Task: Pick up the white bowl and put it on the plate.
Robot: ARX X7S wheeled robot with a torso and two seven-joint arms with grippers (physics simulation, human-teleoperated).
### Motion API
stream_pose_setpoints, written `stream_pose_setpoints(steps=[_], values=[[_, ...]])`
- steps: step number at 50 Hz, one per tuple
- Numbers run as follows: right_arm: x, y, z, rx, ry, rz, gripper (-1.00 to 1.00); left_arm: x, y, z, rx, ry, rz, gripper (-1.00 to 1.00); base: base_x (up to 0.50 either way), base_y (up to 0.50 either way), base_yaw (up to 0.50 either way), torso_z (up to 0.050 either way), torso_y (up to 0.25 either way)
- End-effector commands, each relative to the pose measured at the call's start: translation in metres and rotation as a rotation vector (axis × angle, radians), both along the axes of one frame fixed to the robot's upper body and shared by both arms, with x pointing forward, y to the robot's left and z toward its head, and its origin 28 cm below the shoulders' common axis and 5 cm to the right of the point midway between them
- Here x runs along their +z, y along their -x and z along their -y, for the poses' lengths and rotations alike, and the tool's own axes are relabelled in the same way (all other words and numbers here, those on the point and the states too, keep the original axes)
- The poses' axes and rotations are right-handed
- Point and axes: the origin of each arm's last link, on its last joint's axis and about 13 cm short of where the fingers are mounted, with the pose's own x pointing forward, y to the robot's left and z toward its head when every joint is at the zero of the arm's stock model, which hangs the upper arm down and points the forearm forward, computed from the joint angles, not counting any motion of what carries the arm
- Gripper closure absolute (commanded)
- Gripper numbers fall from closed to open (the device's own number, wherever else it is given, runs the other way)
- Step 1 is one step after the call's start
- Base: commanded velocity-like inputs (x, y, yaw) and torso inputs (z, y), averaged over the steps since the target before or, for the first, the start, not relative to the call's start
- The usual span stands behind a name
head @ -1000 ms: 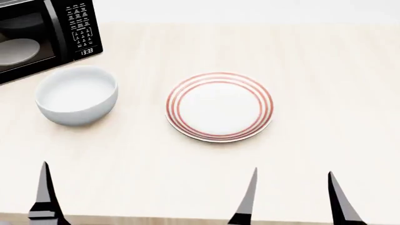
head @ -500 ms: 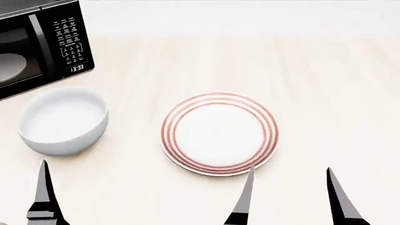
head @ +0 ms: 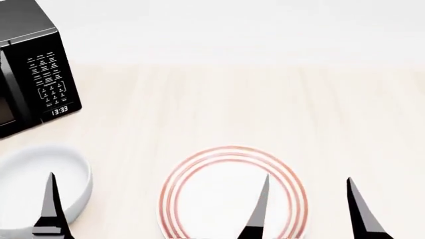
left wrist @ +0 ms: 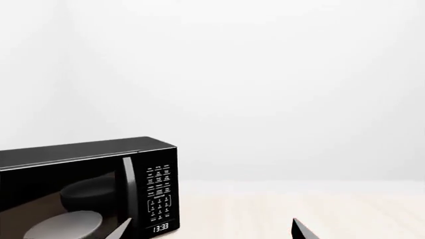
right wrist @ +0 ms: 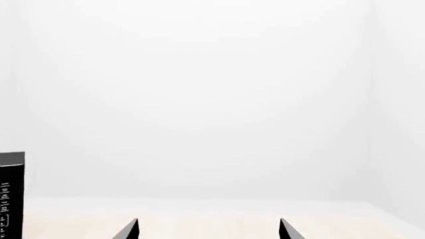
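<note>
the white bowl [head: 40, 186] sits under the left gripper [left wrist: 209, 230], jaws spread and empty; the right gripper [head: 307, 209], also spread empty, overlaps the plate [head: 232, 196].

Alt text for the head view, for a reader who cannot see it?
A white bowl sits left of a red-ringed plate on a pale wooden table, both empty. A black microwave stands far left; open gripper fingers rise at the bottom edge.
</note>
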Motion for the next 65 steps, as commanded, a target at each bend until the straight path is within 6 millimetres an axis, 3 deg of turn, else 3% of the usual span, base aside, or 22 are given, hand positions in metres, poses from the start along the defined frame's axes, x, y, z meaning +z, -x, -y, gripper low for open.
stream_pose_setpoints(steps=[1,14,19,23,34,37,45,53,65], values=[[0.001,-0.001,0.001,0.007,-0.004,0.012,-1.00,0.001,0.001,0.000,-0.034,0.034,-0.030,-1.00,0.00,0.00,0.00,0.000,0.000],[0.002,0.001,0.000,0.009,-0.003,0.011,-1.00,0.025,0.003,-0.007,-0.039,0.128,-0.113,-1.00,0.00,0.00,0.00,0.000,0.001],[0.002,0.000,-0.001,0.010,0.000,0.011,-1.00,0.032,-0.014,-0.021,-0.056,0.236,-0.258,-1.00,0.00,0.00,0.00,0.000,0.000],[0.002,-0.001,-0.001,0.014,0.001,0.009,-1.00,0.039,-0.033,-0.032,-0.016,0.434,-0.348,-1.00,0.00,0.00,0.00,0.000,0.000],[0.004,0.000,0.000,0.010,-0.002,0.018,-1.00,0.061,-0.070,-0.043,0.119,0.551,-0.460,-1.00,0.00,0.00,0.00,0.000,0.000],[0.003,0.001,0.001,0.009,-0.003,0.019,-1.00,0.064,-0.080,-0.045,0.172,0.527,-0.602,-1.00,0.00,0.00,0.00,0.000,0.000],[0.005,0.003,0.003,0.001,-0.010,0.022,-1.00,0.077,-0.101,-0.047,0.283,0.497,-0.580,-1.00,0.00,0.00,0.00,0.000,0.000],[0.004,0.003,0.004,-0.002,-0.014,0.022,-1.00,0.090,-0.106,-0.049,0.353,0.427,-0.579,-1.00,0.00,0.00,0.00,0.000,0.000],[0.007,0.005,0.006,-0.009,-0.017,0.032,-1.00,0.087,-0.128,-0.047,0.411,0.297,-0.608,-1.00,0.00,0.00,0.00,0.000,0.000]])
